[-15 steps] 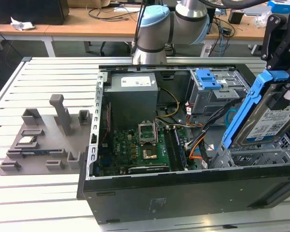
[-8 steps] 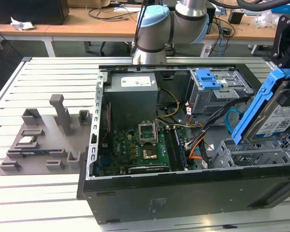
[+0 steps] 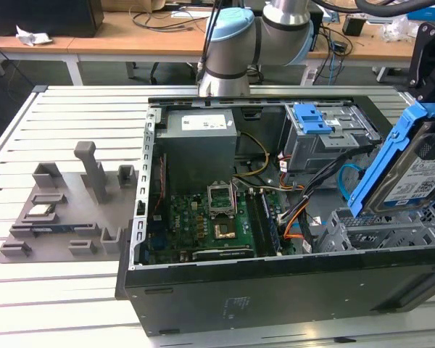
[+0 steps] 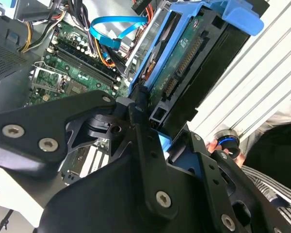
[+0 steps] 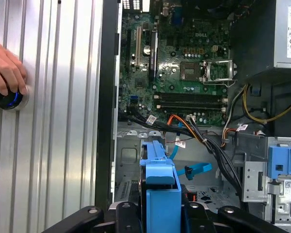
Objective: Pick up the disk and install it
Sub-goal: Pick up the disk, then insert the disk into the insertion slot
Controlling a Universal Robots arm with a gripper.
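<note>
Disk point(image 3: 413, 177): flat silver-grey metal slab with a white-and-blue printed label, print too small to read. It is clipped in a glossy bright blue plastic frame point(image 3: 386, 156). It hangs tilted in the air, above the perforated grey metal cage point(image 3: 380, 235) in the case corner, near the table edge on the exterior view's right. In the first wrist view the claw point(image 5: 162, 216) is clamped on the disk, with its matte black fingers pressing the blue frame from both sides.

The computer case point(image 3: 275, 290) is a black tower lying on its side, open. Inside:
- green motherboard point(image 3: 196, 225) with a square bare socket
- boxy grey power supply point(image 3: 199, 141) with a white sticker, text not legible
- grey drive bay point(image 3: 326, 138) with a blue handle point(image 3: 312, 118)
- flat blue cable point(image 5: 196, 170) and bundled orange, yellow and black wires

The table point(image 3: 58, 290) is ribbed aluminium slats. A matte grey fixture plate point(image 3: 58, 210) with upright blocks lies toward the table edge on the exterior view's left. A person's hand point(image 5: 7, 65) rests on a round black knob point(image 5: 7, 99) with a blue ring, on the table beside the case.
</note>
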